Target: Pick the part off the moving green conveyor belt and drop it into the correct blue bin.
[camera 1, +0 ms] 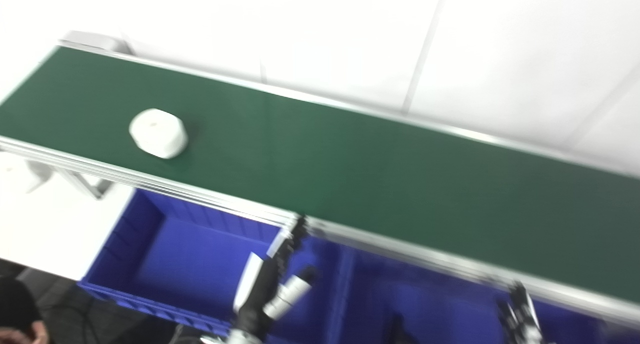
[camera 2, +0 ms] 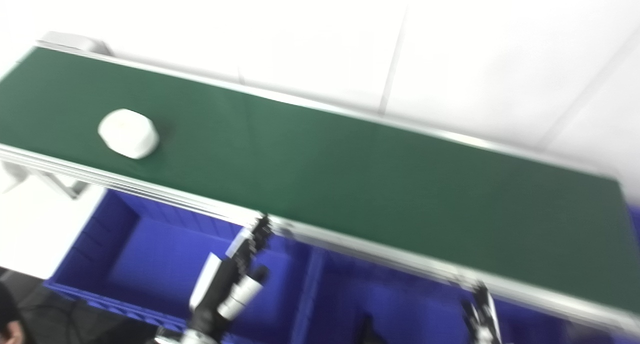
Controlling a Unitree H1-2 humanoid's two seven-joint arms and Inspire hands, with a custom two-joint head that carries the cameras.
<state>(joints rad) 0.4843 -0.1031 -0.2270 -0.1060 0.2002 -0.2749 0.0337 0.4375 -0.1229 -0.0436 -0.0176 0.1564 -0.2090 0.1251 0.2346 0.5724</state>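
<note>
A white, rounded part (camera 1: pixel 159 133) lies on the green conveyor belt (camera 1: pixel 350 169) near its left end; it also shows in the right eye view (camera 2: pixel 129 133). My left hand (camera 1: pixel 272 284) is open and empty, raised over the blue bins just below the belt's near rail, well right of the part. My right hand (camera 1: pixel 520 311) is low at the bottom right under the belt's edge; only its blurred fingertips show. The left blue bin (camera 1: pixel 130 264) sits below the belt, with a second blue bin (camera 1: pixel 425 304) to its right.
The belt's metal near rail (camera 1: pixel 200 191) runs between the hands and the belt. A divider between the bins (camera 1: pixel 342 289) stands beside my left hand. A white wall lies behind the belt. A person's hand (camera 1: pixel 17 309) is at the bottom left corner.
</note>
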